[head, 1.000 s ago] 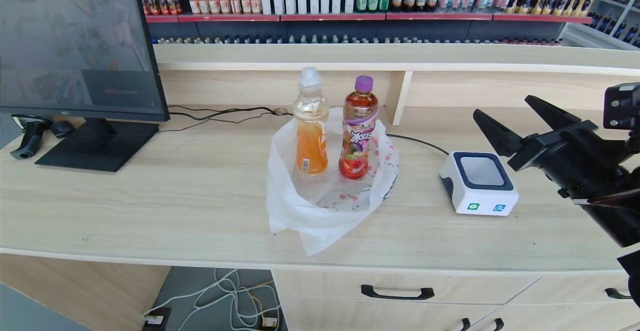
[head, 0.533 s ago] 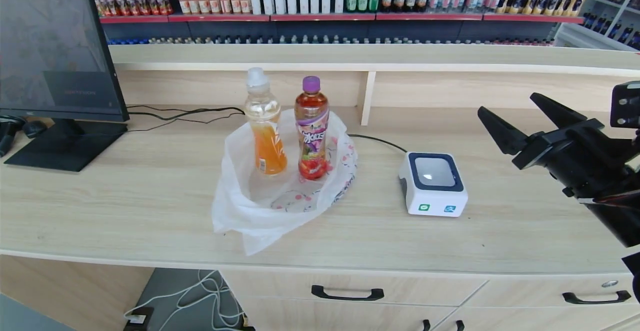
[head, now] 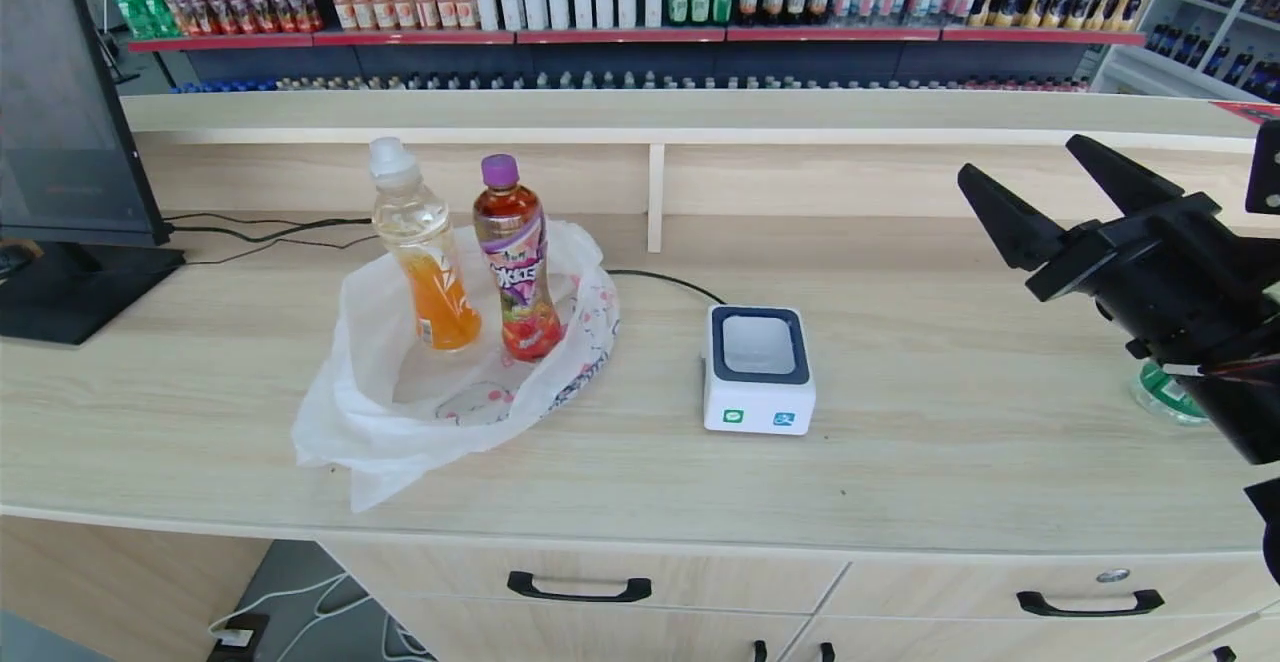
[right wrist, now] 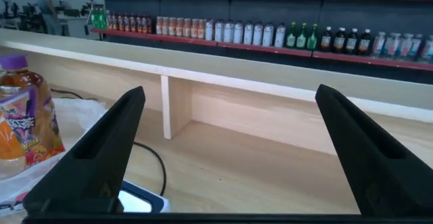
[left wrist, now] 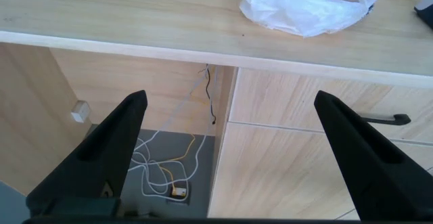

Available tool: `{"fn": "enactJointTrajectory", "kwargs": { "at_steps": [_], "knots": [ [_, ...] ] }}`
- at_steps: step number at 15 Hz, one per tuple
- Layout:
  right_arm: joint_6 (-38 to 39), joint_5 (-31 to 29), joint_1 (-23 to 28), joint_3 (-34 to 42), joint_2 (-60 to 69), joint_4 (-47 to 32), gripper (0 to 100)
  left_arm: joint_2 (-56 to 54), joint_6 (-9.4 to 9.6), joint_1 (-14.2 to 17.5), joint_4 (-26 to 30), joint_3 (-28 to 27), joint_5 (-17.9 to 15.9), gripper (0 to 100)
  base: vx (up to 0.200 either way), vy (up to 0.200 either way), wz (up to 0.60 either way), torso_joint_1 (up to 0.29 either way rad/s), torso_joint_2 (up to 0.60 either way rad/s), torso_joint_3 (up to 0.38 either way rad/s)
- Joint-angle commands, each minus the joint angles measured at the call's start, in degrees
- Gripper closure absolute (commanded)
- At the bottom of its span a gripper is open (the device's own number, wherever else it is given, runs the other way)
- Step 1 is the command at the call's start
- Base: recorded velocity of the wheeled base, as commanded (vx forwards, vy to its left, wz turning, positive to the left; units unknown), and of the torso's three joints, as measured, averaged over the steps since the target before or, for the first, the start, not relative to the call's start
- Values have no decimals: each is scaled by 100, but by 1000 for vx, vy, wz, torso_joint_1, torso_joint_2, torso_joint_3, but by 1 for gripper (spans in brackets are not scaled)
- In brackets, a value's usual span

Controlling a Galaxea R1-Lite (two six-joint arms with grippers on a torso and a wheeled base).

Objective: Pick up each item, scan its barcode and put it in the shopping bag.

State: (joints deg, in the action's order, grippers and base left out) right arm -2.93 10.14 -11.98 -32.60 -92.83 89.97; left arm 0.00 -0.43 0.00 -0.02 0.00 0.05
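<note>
Shopping bag [head: 372, 427] lies left-centre on counter [head: 950, 472], mouth spread so orange bottle [head: 430, 262] & purple-cap bottle [head: 515, 267] stand upright inside, side by side. Scanner [head: 757, 370] just right of bag, window up. Right gripper [head: 1020, 158] at far right, spread wide & empty, arm half hiding a green item [head: 1158, 394], prob. next pick. Left gripper [left wrist: 230, 96] spread, empty, low by counter front.

A dark monitor [head: 70, 122] stands at the bench's [head: 950, 442] left end (black cables [head: 270, 227] trail beside it); stocked drink shelves [head: 640, 35] line the far wall, and drawers [head: 700, 582] sit beneath.
</note>
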Motion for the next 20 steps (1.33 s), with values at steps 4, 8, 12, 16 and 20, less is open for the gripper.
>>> {"fn": "enactJointTrajectory", "kwargs": {
  "at_steps": [4,8,12,16,20],
  "knots": [
    [-6,-39,-15,104,46,3,0,0,-1,0,-6,0,4,0,-50,0,0,1,-1,2],
    [55,-584,38,834,2,3,0,0,-1,9,-6,0,13,0,-200,0,0,6,8,-2],
    [108,-645,733,1458,55,3,0,0,-1,0,-6,0,4,0,-200,0,0,-1,0,1],
    [117,-636,1084,1827,81,3,0,0,-1,0,-6,0,4,0,0,0,0,0,0,0],
    [134,-645,1190,1897,81,3,0,0,-1,0,-6,0,4,0,0,-200,0,6,4,2]
  ]
}}
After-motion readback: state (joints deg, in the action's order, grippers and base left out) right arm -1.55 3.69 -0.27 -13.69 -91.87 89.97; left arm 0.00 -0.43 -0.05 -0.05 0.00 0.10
